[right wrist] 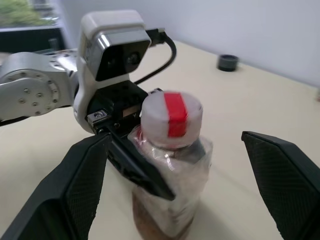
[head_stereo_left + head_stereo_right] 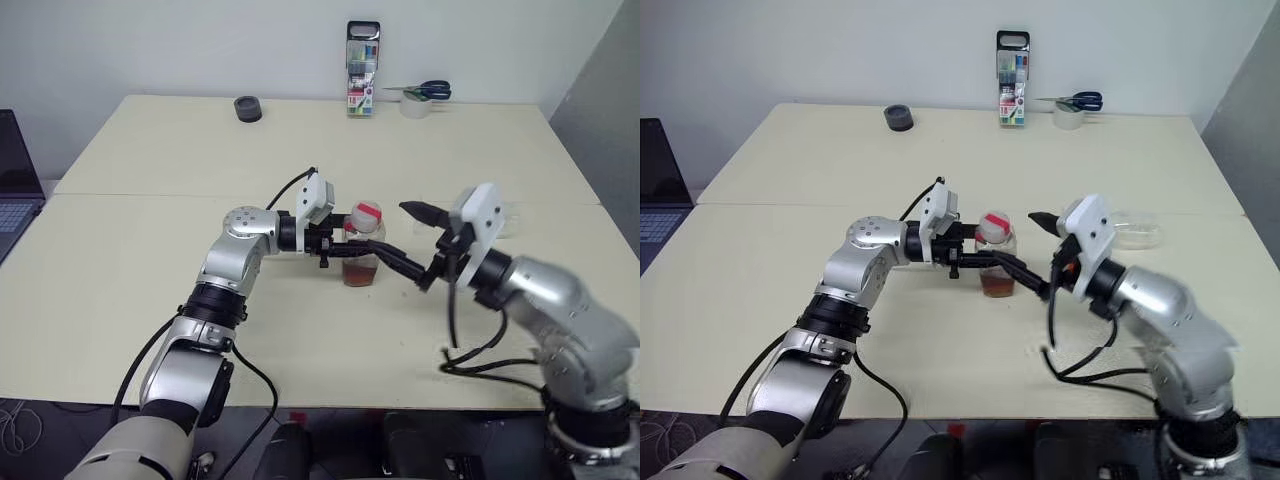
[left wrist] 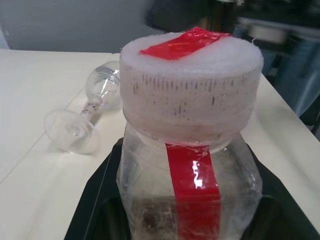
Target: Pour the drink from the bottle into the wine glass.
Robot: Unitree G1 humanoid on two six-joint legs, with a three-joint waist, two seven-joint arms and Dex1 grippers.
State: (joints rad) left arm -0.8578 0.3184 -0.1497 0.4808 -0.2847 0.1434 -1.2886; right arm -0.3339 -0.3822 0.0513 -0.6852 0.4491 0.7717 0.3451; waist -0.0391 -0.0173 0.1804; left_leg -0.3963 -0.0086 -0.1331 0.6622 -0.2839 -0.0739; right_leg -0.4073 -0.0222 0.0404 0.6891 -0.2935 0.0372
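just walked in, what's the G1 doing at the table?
The left gripper is clamped on the bottle, holding it upright on the table, cap on, amber drink in the bottom. The right gripper stands wide open, fingers either side of the bottle, gripping nothing. The wine glass lies on its side nearby, so no pouring yet.

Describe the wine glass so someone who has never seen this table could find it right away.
Start at the cream table and find the bottle near its middle, held by the left gripper. The wine glass lies beyond the right gripper, toward the table's right edge. Unlike the upright bottle with its red strip, it is clear, stemmed and lying on its side.
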